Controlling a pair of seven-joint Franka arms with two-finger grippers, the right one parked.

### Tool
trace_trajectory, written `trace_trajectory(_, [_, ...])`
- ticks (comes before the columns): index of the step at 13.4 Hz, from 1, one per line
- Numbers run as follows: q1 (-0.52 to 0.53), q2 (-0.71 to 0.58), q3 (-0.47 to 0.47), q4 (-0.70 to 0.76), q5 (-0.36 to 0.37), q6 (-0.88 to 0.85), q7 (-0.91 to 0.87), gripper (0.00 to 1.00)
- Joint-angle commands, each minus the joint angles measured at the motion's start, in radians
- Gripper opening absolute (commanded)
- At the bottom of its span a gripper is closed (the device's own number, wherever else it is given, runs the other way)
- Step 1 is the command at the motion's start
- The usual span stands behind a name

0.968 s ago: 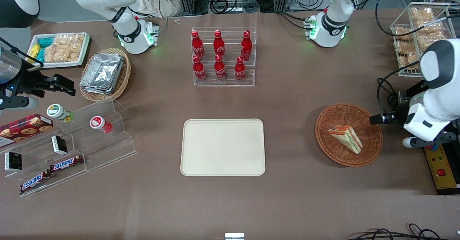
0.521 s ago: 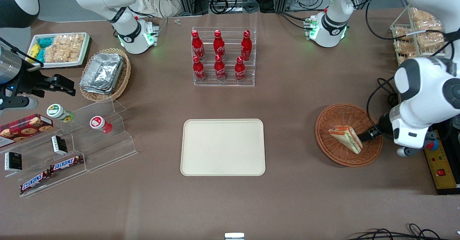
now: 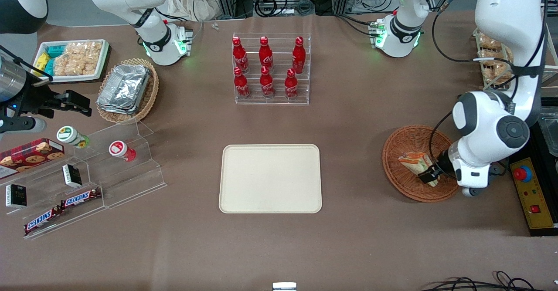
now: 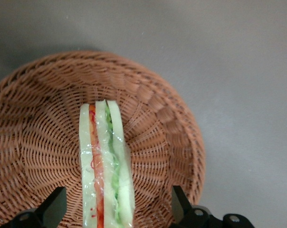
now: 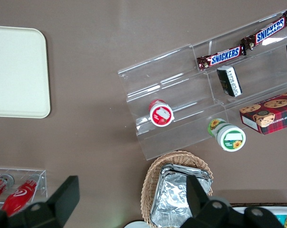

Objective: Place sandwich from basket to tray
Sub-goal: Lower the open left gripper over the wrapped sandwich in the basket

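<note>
2 fingers (image 4: 55,205) of the gripper (image 4: 116,209) hang spread wide, straddling the sandwich (image 4: 104,164) without touching, since it stands on edge in the basket (image 3: 412,186). The tray (image 3: 270,178) waits well apart.

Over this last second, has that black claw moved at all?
Yes. The gripper has swung in over the basket, away from its rim on the working arm's side, and now straddles the sandwich, fingers open.

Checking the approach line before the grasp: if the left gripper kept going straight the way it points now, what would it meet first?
Most likely the sandwich: the open gripper hangs over the basket, one finger either side of it. Height above it is unclear.
</note>
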Motion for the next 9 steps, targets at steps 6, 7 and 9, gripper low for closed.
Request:
trace_trajectory(6, [0.003, -0.018, 0.005, -0.13, 0.02, 0.151, -0.027, 0.86])
trace_trajectory(7, [0.004, -0.01, 0.007, -0.132, 0.02, 0.158, -0.027, 0.77])
trace_trajectory(9, [0.004, -0.01, 0.005, -0.127, 0.02, 0.151, -0.016, 0.43])
